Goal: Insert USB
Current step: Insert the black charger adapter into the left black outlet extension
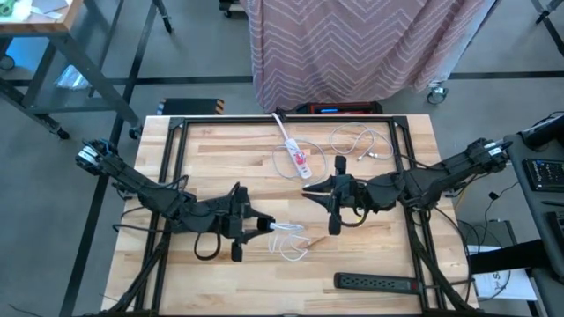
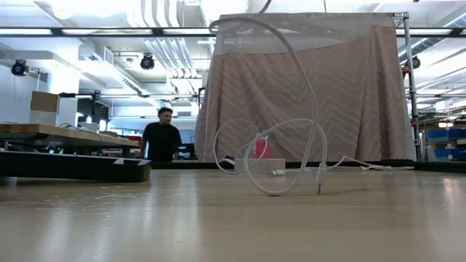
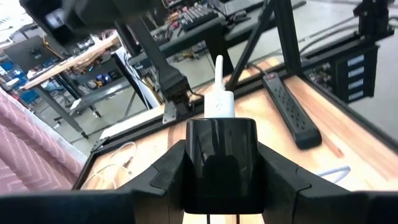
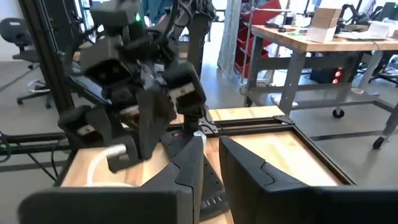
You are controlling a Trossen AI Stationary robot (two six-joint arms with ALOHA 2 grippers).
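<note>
A white USB cable (image 1: pixel 291 244) hangs in loose loops above the wooden table, near its middle. In the low view the cable (image 2: pixel 280 145) arches up, and a free plug end (image 2: pixel 320 182) hangs down to the table. My left gripper (image 1: pixel 267 226) is shut on a black block that the cable's other plug is in. A white power strip (image 1: pixel 294 153) lies flat toward the far edge. My right gripper (image 1: pixel 308 192) hovers between the strip and the left gripper, its fingers (image 4: pixel 193 163) a narrow gap apart and holding nothing. My left gripper (image 3: pixel 221 121) pinches the black block between its two fingers. The plug's cable end sticks out past the fingertips, in line with them. The plug is lifted clear of the table, and the cable hangs slack from it in loops in the air.
A black power strip (image 1: pixel 379 283) lies along the near right edge. A second white cable (image 1: pixel 357 141) lies coiled at the far right. A black frame (image 1: pixel 172 167) runs along the table's sides. A draped pink cloth (image 2: pixel 306 94) and a person (image 2: pixel 162 138) are beyond the far edge.
</note>
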